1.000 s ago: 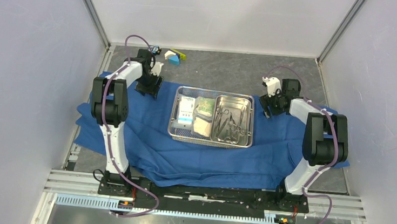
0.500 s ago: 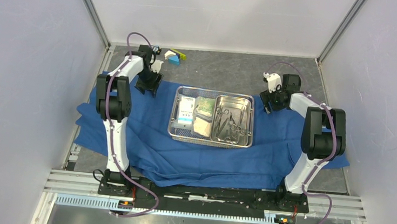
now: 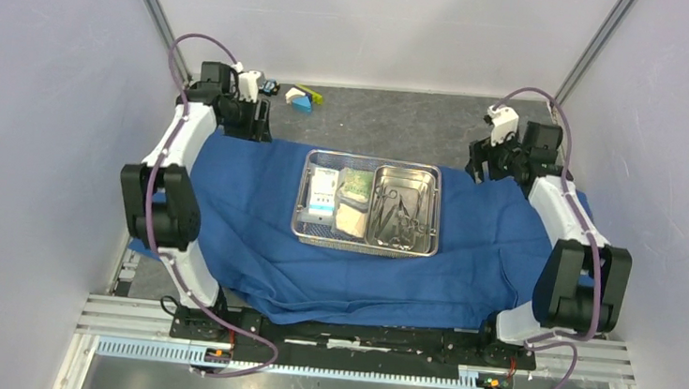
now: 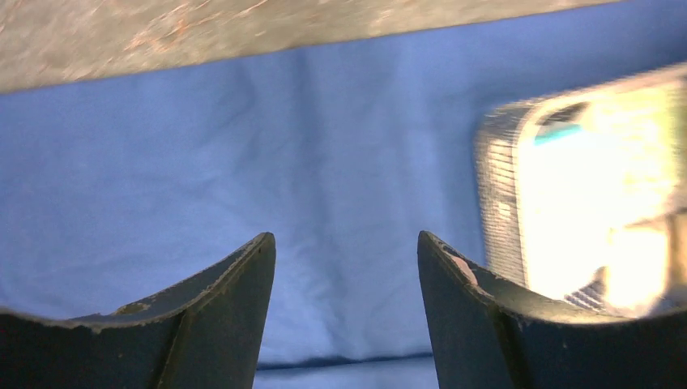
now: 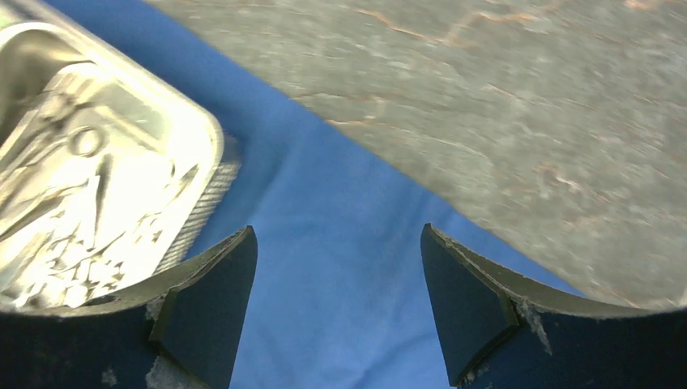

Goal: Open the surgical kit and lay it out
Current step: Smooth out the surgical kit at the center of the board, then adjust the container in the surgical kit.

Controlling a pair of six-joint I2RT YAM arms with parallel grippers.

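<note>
Now we hold our left claw [image 4: 347, 243] and right claw [image 5: 336, 235] apart and empty above the far edge of the blue cloth wrap [image 3: 245, 214]. It lies spread on the surface, so nothing needs gripping. The wire-mesh tray [image 3: 299, 205] sits between them.

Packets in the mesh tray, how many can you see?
3: white-and-blue packet at the left of the mesh tray; greenish packet beside it, far side; beige packet on the near side. More may hide underneath.
</note>
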